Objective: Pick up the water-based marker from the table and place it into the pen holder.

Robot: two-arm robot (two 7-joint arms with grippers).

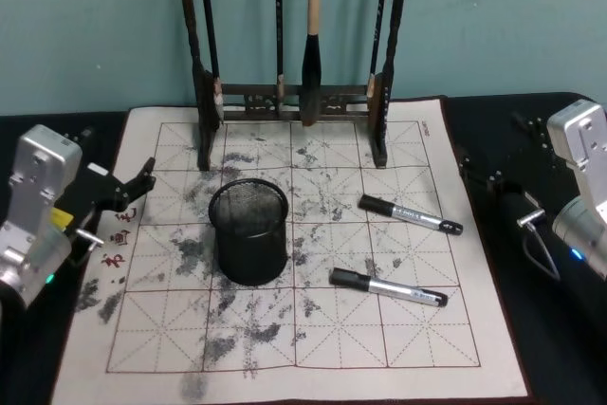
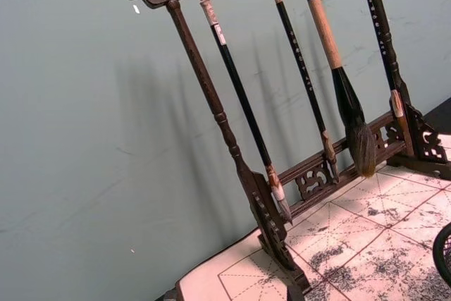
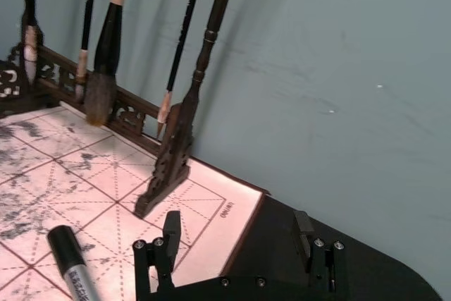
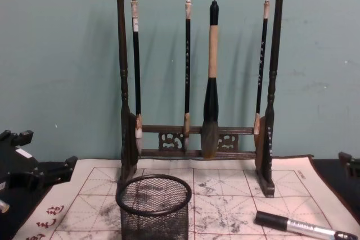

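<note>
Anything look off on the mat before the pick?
Two markers, not one: a farther marker and a nearer marker lie loose and askew, right of the upright pen holder. Grey ink smudges blotch the mat. Nothing toppled.

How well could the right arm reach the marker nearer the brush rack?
Probably yes: the right end effector hovers open beside the felt mat, with only bare mat between it and that water-based marker.
</note>
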